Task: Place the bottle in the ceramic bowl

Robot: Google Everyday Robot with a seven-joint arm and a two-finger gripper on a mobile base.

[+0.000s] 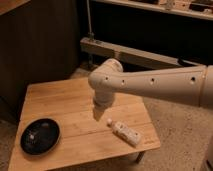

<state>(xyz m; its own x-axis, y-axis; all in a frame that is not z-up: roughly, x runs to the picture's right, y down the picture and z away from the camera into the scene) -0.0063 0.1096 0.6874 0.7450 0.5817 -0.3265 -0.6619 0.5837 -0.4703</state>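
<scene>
The bottle (pixel 125 133), small and white, lies on its side on the wooden table (pixel 70 102) near the right front corner, its cap pointing up-left. The ceramic bowl (pixel 40 136), black and shallow with a pale spot in the middle, sits at the table's front left. My gripper (pixel 98 114) hangs from the pale arm (pixel 150 87) over the middle of the table, just left of the bottle's cap and well above it. It is open and holds nothing. The bowl is well to its left.
The table's front edge and right corner lie close to the bottle. A pale metal beam (pixel 135 56) and dark panels stand behind the table. Speckled floor (pixel 180 135) runs along the right side.
</scene>
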